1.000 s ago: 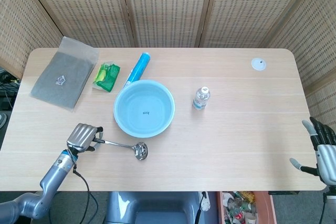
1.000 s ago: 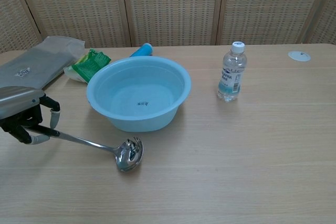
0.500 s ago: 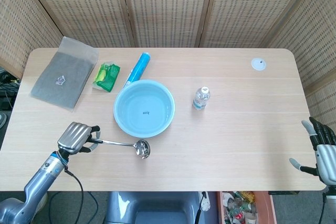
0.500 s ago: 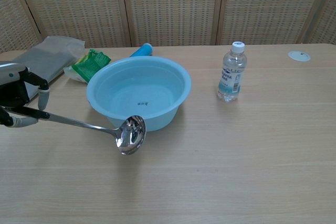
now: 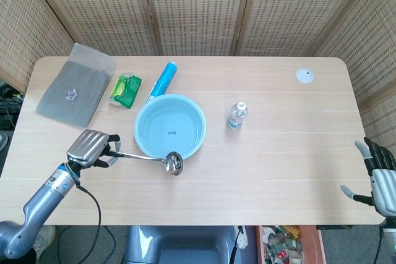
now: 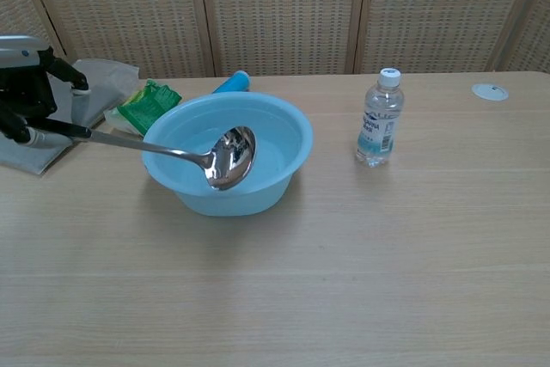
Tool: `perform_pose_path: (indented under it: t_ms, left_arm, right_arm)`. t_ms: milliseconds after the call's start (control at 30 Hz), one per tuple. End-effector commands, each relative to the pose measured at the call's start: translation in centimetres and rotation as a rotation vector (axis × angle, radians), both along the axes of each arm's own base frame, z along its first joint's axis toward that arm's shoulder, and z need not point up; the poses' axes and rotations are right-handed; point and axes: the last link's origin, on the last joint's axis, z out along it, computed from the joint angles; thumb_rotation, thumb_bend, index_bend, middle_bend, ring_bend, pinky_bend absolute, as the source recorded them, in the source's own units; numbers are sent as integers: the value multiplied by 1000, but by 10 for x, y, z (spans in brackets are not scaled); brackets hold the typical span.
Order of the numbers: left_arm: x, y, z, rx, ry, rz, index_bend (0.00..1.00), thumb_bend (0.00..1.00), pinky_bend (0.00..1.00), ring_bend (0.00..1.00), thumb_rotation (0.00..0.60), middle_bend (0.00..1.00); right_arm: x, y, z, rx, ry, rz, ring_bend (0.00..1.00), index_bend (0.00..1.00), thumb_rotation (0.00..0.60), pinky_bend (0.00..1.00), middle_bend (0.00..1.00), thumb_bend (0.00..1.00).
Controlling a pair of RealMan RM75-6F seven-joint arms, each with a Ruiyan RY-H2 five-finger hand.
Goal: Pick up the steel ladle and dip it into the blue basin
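My left robot hand [image 5: 93, 148] is closed round the handle end of the shiny steel ladle [image 6: 172, 153], which is lifted clear of the pale wooden desk [image 5: 278, 153]. Its handle runs out to the right, and the bowl hangs at the near rim of the round light-blue plastic basin [image 5: 169, 127], outside it as far as I can judge. So the pick-up looks done; what is left is carrying the bowl over the rim and lowering it inside. Further right stands a small clear plastic water bottle [image 5: 237, 115], uninvolved. My right robot hand [image 5: 378, 175] waits at the desk's far right edge, fingers spread, holding nothing.
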Motion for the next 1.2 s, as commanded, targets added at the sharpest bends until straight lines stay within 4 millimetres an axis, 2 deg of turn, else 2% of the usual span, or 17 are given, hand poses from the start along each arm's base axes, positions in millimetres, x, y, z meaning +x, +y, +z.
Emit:
perform_pose_path:
  t_ms: [33, 233, 400, 533, 700, 967, 1200]
  left_arm:
    - [20, 32, 16, 10, -9, 35, 894, 489, 1000, 988, 600, 983]
    - [31, 70, 24, 36, 6, 76, 895, 500, 1000, 988, 600, 983]
    - [36, 93, 23, 40, 52, 98, 895, 500, 1000, 988, 600, 983]
    - [41, 109, 17, 25, 107, 117, 895, 502, 1000, 988, 600, 982]
    - [49, 129, -2, 5, 200, 147, 895, 506, 1000, 988, 600, 982]
    - [58, 146, -34, -30, 278, 177, 895, 513, 1000, 988, 600, 980]
    - [66, 150, -52, -32, 342, 171, 895, 516, 1000, 988, 600, 979]
  right_arm:
    - [-1, -3, 0, 0, 1, -7, 0, 0, 600, 0, 0, 0]
    - [-7, -8, 2, -14, 0, -35, 0, 0, 600, 0, 0, 0]
    - [-11, -13, 5, -28, -5, -45, 0, 0, 600, 0, 0, 0]
    - [-15, -17, 7, -40, -8, -59, 0, 0, 600, 0, 0, 0]
    - [-19, -20, 7, -53, -5, -62, 0, 0, 600, 0, 0, 0]
    - [-26, -24, 8, -64, 0, -93, 0, 0, 600, 0, 0, 0]
    - [-31, -28, 9, -62, -2, -111, 0, 0, 600, 0, 0, 0]
